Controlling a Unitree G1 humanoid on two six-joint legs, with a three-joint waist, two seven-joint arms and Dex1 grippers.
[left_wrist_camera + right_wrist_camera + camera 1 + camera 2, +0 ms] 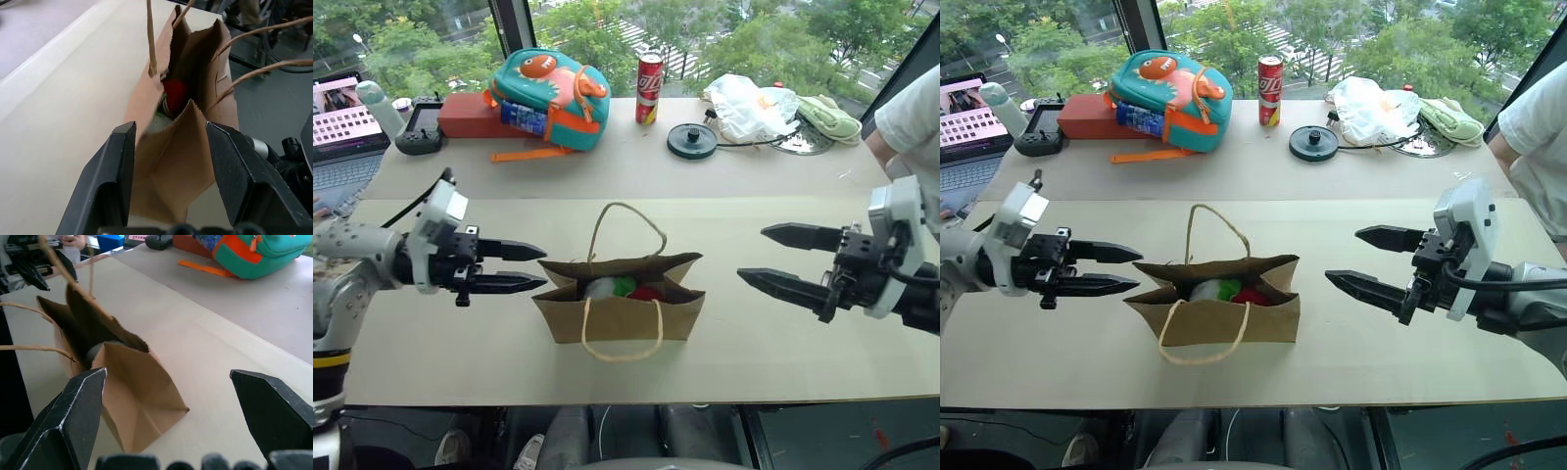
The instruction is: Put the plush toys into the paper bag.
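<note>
Left eye view: our toys sit in the bag, centre frame; left gripper and right gripper released, empty.

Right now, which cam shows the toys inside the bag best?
Left eye view: it looks down into the paper bag, showing the plush toys. Left wrist view catches just a red patch; right wrist view, mostly the bag's side.

plush toys inside upright paper bag
</note>
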